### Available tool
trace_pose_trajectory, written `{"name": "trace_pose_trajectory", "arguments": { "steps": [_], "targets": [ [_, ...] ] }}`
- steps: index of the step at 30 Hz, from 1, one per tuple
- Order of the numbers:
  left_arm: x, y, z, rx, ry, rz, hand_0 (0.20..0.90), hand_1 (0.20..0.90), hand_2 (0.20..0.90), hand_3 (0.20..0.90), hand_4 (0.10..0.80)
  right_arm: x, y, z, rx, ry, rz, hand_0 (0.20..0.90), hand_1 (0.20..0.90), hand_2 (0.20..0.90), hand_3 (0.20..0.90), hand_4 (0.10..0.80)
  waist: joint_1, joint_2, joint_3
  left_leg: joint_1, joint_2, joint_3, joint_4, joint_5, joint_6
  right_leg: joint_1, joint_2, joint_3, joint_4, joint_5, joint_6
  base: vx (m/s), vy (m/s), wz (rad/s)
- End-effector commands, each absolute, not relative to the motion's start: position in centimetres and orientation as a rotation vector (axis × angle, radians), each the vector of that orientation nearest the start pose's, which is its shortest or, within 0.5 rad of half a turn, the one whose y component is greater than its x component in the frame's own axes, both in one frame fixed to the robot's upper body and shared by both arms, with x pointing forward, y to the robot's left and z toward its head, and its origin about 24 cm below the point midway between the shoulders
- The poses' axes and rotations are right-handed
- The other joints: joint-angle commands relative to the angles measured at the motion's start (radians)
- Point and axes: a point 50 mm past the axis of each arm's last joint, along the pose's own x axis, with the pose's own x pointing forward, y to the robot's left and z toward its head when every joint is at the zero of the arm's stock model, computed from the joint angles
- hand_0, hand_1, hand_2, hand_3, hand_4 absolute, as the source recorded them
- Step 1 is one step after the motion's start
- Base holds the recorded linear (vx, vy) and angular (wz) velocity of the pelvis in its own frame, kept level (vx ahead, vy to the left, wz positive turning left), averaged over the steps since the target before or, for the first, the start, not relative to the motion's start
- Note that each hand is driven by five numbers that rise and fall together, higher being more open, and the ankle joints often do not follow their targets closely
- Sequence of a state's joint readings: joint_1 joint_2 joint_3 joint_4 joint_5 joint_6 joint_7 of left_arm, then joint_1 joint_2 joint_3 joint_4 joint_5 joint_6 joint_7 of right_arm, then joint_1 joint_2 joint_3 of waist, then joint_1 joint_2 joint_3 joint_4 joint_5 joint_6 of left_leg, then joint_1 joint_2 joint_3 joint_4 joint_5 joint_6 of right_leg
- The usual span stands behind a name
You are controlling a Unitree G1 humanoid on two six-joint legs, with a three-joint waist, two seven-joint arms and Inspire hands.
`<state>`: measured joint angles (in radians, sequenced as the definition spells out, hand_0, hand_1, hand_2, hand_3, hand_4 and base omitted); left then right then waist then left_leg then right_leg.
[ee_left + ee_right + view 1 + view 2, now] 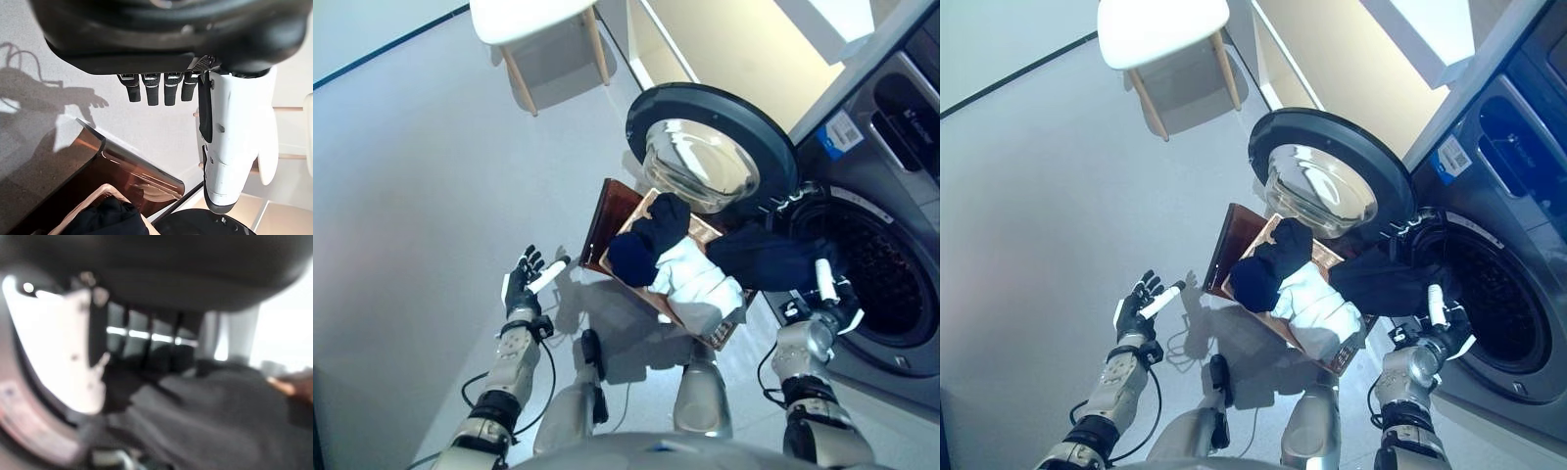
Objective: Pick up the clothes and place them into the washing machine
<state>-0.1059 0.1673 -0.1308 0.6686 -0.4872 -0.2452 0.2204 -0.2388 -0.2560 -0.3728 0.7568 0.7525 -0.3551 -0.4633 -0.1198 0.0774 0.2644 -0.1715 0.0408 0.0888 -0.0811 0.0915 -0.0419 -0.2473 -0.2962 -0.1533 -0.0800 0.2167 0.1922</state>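
Note:
A brown basket (pixel 605 217) stands on a low red-brown table before the washing machine (pixel 901 127). In it lie a navy garment (pixel 646 245) and a white garment (pixel 697 284). Another dark garment (pixel 769 257) hangs between the basket and the open drum (pixel 891 279). My right hand (pixel 830 299) is at the drum's lip with its fingers curled into that cloth (pixel 220 421) and its white thumb upright. My left hand (pixel 521 284) hovers open over the floor left of the basket, holding nothing; its wrist view shows the basket's rim (pixel 127 164).
The machine's round door (pixel 705 157) is swung open just behind the basket. A white stool (pixel 533 20) with wooden legs stands further back. A pale cabinet (pixel 744 49) runs beside the machine. Grey floor spreads to the left.

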Motion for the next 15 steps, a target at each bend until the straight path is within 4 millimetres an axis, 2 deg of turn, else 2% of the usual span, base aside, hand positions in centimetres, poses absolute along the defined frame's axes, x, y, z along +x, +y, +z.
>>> {"name": "trace_pose_trajectory", "arguments": {
  "steps": [1,2,3,4,8,9,12,13,14,15],
  "targets": [
    [25.5,20.7,-3.8,-0.19,0.214,0.349,0.9,0.9,0.9,0.9,0.8,23.8,-36.7,5.4,0.423,-0.291,-1.137,0.2,0.2,0.2,0.2,0.3,0.027,-0.026,-0.082,0.104,0.051,-0.012,0.0,-0.099,-0.092,0.014,-0.063,0.005,0.11,-0.04,0.041,0.041,-0.01,0.02],
    [25.5,20.7,-3.9,-0.191,0.214,0.349,0.9,0.9,0.9,0.9,0.8,23.8,-36.7,5.5,0.421,-0.291,-1.138,0.2,0.2,0.2,0.2,0.3,0.027,-0.025,-0.08,0.107,0.051,-0.012,0.0,-0.1,-0.092,0.016,-0.063,0.005,0.109,-0.04,0.041,0.046,-0.016,0.0],
    [25.4,20.8,-3.9,-0.182,0.215,0.344,0.9,0.9,0.9,0.9,0.8,24.0,-37.0,7.0,0.383,-0.342,-1.116,0.2,0.2,0.2,0.2,0.3,0.029,-0.032,-0.088,0.115,0.054,-0.013,0.001,-0.101,-0.093,0.026,-0.06,0.002,0.11,-0.044,0.04,0.0,0.0,0.0],
    [25.4,20.8,-3.9,-0.182,0.216,0.344,0.9,0.9,0.9,0.9,0.8,24.0,-37.0,7.0,0.381,-0.342,-1.117,0.2,0.2,0.2,0.2,0.3,0.029,-0.031,-0.087,0.116,0.054,-0.013,0.001,-0.102,-0.093,0.028,-0.06,0.002,0.109,-0.045,0.04,0.038,-0.015,-0.01],
    [25.4,20.8,-4.1,-0.172,0.229,0.345,0.9,0.9,0.9,0.9,0.8,24.6,-36.0,9.2,0.314,-0.416,-1.01,0.2,0.2,0.2,0.2,0.3,0.027,-0.045,-0.1,0.138,0.063,-0.01,0.002,-0.104,-0.096,0.051,-0.051,-0.001,0.105,-0.047,0.037,0.031,-0.017,-0.03],
    [25.4,20.8,-4.1,-0.169,0.234,0.345,0.9,0.9,0.9,0.9,0.8,24.9,-35.4,9.9,0.28,-0.441,-0.968,0.2,0.2,0.2,0.2,0.3,0.026,-0.049,-0.103,0.145,0.065,-0.009,0.002,-0.105,-0.096,0.057,-0.047,0.001,0.104,-0.049,0.035,0.063,-0.029,-0.08],
    [25.2,20.7,-4.3,-0.157,0.243,0.34,0.9,0.9,0.9,0.9,0.8,25.0,-34.2,9.8,0.24,-0.43,-0.9,0.2,0.2,0.2,0.2,0.3,0.025,-0.059,-0.114,0.16,0.072,-0.007,0.001,-0.107,-0.096,0.074,-0.039,-0.001,0.101,-0.053,0.034,0.049,-0.019,-0.06],
    [25.3,20.7,-4.4,-0.154,0.252,0.339,0.9,0.9,0.9,0.9,0.8,25.4,-32.7,9.9,0.209,-0.42,-0.806,0.2,0.2,0.2,0.2,0.3,0.023,-0.064,-0.12,0.168,0.074,-0.004,0.001,-0.107,-0.097,0.08,-0.034,0.001,0.101,-0.055,0.031,0.038,-0.014,-0.07],
    [25.2,20.7,-4.4,-0.153,0.253,0.34,0.9,0.9,0.9,0.9,0.8,25.4,-32.6,9.9,0.209,-0.418,-0.806,0.2,0.2,0.2,0.2,0.3,0.023,-0.065,-0.12,0.169,0.074,-0.004,0.001,-0.108,-0.097,0.081,-0.034,0.001,0.101,-0.055,0.031,0.043,-0.01,-0.09],
    [25.3,20.6,-4.6,-0.139,0.272,0.334,0.9,0.9,0.9,0.9,0.8,25.7,-31.1,9.6,0.162,-0.393,-0.72,0.2,0.2,0.2,0.2,0.3,0.022,-0.068,-0.125,0.178,0.076,-0.002,0.001,-0.107,-0.097,0.091,-0.03,0.001,0.101,-0.057,0.03,0.027,-0.006,-0.04]
  ]
}}
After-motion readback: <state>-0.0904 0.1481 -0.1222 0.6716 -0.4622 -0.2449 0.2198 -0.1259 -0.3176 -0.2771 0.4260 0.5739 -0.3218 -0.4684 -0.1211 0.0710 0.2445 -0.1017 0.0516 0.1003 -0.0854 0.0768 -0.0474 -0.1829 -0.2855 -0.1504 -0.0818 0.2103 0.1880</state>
